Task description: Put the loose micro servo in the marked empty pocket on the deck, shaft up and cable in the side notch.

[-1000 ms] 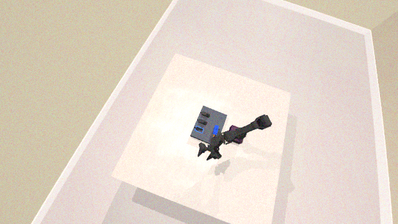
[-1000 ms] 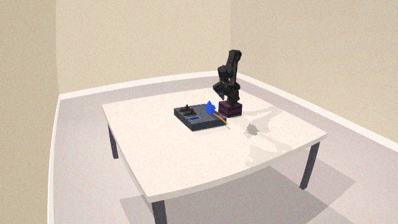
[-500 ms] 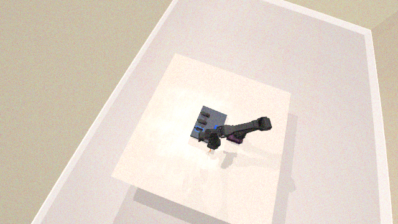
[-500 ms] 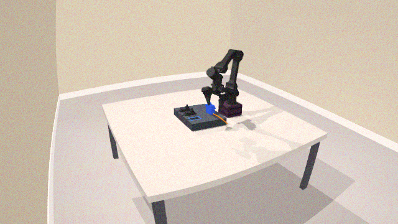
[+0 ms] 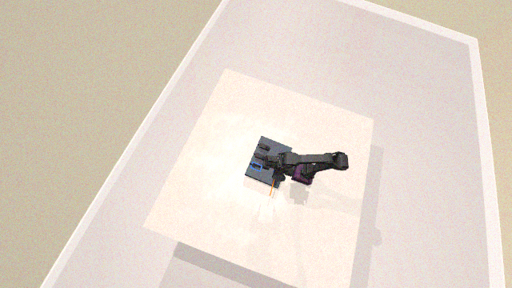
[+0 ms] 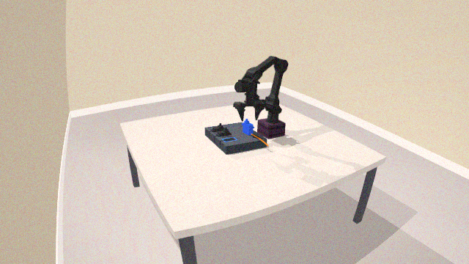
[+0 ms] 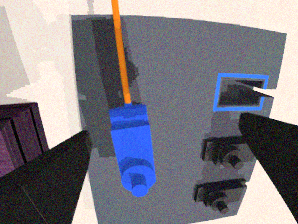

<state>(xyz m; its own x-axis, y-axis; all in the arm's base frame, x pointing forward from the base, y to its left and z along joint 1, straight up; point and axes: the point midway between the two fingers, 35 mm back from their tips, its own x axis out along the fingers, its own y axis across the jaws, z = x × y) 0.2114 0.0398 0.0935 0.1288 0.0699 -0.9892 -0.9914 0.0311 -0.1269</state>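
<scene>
The loose blue micro servo [image 6: 248, 127] [image 7: 134, 142] stands upright on the dark grey deck [image 5: 276, 146] [image 6: 246, 147] [image 7: 170, 60], outside the pocket, its output shaft up. The arm hides its body in the top view. Its orange cable [image 5: 272, 187] [image 6: 260, 139] [image 7: 120, 55] runs out over the deck's edge. The blue-outlined pocket [image 5: 256, 166] [image 6: 230, 139] [image 7: 239, 96] is empty, with its notch toward the near deck edge. My gripper [image 6: 250, 120] [image 7: 165, 129] is wide open and empty, pointing down above the deck. In the wrist view the servo lies left of centre between the fingers.
Two black servos [image 7: 231, 157] [image 7: 221, 204] sit in the deck in a row beside the pocket, standing up from its surface. The arm's purple base [image 5: 302, 177] [image 6: 271, 129] [image 7: 21, 132] stands close to the deck's blue servo side. The deck rests on a white table [image 5: 208, 160] [image 6: 176, 176].
</scene>
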